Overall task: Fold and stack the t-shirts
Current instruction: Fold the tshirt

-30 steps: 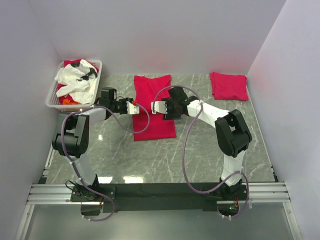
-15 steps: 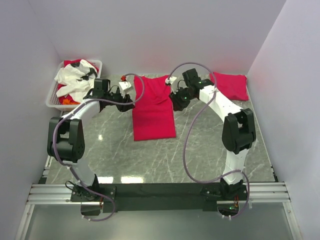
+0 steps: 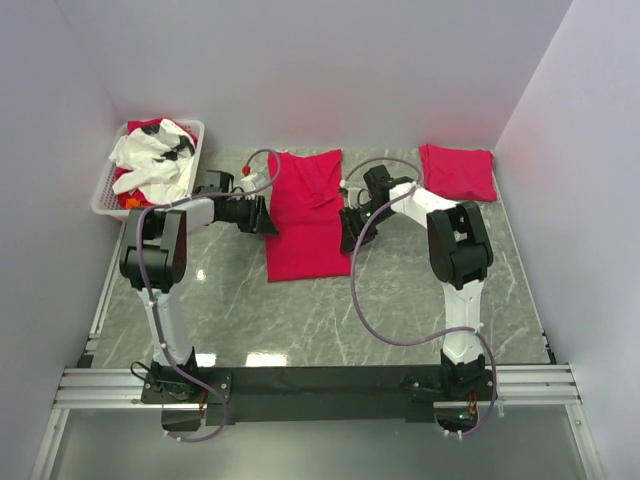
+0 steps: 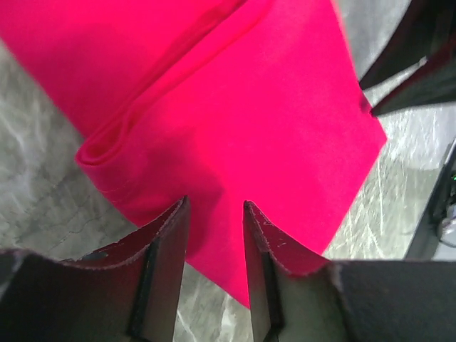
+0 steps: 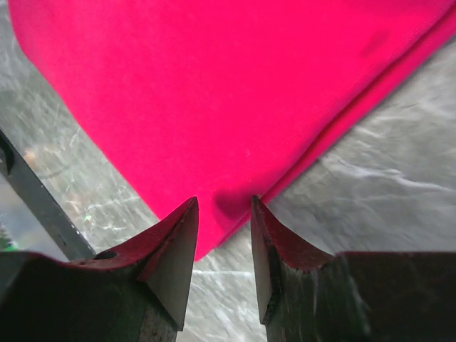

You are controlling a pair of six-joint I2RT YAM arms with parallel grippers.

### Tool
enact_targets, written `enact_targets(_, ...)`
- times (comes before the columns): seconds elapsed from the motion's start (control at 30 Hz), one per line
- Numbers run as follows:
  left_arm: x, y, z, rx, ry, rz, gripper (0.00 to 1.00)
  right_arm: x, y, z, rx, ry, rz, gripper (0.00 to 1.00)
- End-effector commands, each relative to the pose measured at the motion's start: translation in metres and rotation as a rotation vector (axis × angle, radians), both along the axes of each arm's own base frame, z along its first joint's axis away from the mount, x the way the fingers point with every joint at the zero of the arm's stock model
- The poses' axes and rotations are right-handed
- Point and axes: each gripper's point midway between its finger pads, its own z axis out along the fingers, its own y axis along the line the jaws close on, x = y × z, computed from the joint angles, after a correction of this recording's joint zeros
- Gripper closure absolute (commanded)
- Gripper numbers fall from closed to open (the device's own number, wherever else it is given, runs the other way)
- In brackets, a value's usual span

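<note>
Shirt (image 3: 305, 225): red, folded into a long strip and lying flat at the middle of the table (image 3: 300, 310), its length running away from the arm bases. In the left wrist view a soft rolled fold runs across it.
Folded shirt (image 3: 457, 172): a small red square at the far right corner, well apart from both grippers.
Left arm (image 3: 150, 262): goes up from its base at the near left and bends sharply at the elbow just beside the basket (image 3: 103, 195). The forearm then runs rightward, low over the marble, towards the strip's left edge.
Left gripper (image 3: 265, 218): at the shirt's left edge, about halfway along it, pointing right and down. The jaws stand a narrow gap apart. The cloth's edge shows through the gap and passes under the tips, and no cloth shows pinched between them.
Right arm (image 3: 458, 248): goes up from its base at the near right to a high elbow. The forearm reaches left and towards the far side, and the wrist turns back down at the strip's right edge.
Right gripper (image 3: 347, 228): at the shirt's right edge, roughly opposite the left one, with the strip between them. The jaws are slightly parted. The tips are low at the hem, with red cloth and bare marble both showing in the gap.
Basket contents: white cloths (image 3: 155, 160) heaped over red ones, at the far left.
Cables (image 3: 365, 300): a purple loop hangs from each forearm down to its base.
</note>
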Motion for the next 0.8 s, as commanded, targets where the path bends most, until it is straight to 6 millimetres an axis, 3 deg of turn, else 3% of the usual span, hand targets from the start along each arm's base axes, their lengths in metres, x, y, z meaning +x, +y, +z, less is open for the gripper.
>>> enact_targets(0.0, -0.006, -0.003, -0.014, -0.015, 0.175, 0.062, 0.59, -0.018, 0.003, -0.018, 0.024, 0.101, -0.031, 0.58)
enact_targets(0.1, -0.022, -0.003, -0.029, -0.021, 0.259, 0.076, 0.6, -0.036, -0.002, -0.031, 0.004, 0.144, -0.037, 0.58)
enact_targets(0.23, -0.054, -0.001, -0.037, -0.016, 0.324, 0.075, 0.61, -0.059, -0.005, -0.032, -0.007, 0.157, -0.023, 0.59)
enact_targets(0.33, -0.069, -0.002, -0.033, -0.023, 0.339, 0.059, 0.61, -0.082, -0.008, -0.035, -0.034, 0.181, 0.012, 0.59)
enact_targets(0.4, -0.076, -0.002, -0.016, -0.042, 0.3, 0.03, 0.6, -0.089, -0.012, -0.025, -0.031, 0.146, 0.039, 0.59)
enact_targets(0.43, -0.077, 0.0, -0.007, -0.049, 0.24, -0.001, 0.6, -0.093, -0.015, -0.02, -0.034, 0.132, 0.053, 0.56)
enact_targets(0.47, -0.08, 0.002, 0.013, -0.047, 0.166, -0.015, 0.59, -0.092, -0.015, -0.001, -0.013, 0.07, 0.073, 0.53)
enact_targets(0.53, -0.082, 0.009, 0.03, -0.014, -0.015, -0.1, 0.58, -0.107, -0.016, 0.013, 0.006, 0.005, 0.147, 0.46)
enact_targets(0.57, -0.089, 0.012, 0.049, 0.003, -0.118, -0.139, 0.57, -0.114, -0.018, 0.031, 0.006, -0.079, 0.18, 0.43)
enact_targets(0.63, -0.099, 0.02, 0.055, 0.074, -0.306, -0.251, 0.54, -0.119, -0.02, 0.041, -0.029, -0.235, 0.279, 0.37)
enact_targets(0.67, -0.111, 0.023, 0.061, 0.105, -0.391, -0.294, 0.52, -0.134, -0.017, 0.05, -0.041, -0.331, 0.347, 0.35)
enact_targets(0.7, -0.118, 0.028, 0.058, 0.154, -0.501, -0.382, 0.51, -0.13, -0.025, 0.045, -0.134, -0.446, 0.409, 0.33)
enact_targets(0.73, -0.132, 0.034, 0.044, 0.194, -0.525, -0.429, 0.5, -0.124, -0.022, 0.057, -0.144, -0.584, 0.438, 0.32)
enact_targets(0.77, -0.139, 0.036, 0.048, 0.232, -0.606, -0.472, 0.5, -0.14, -0.021, 0.041, -0.186, -0.627, 0.521, 0.32)
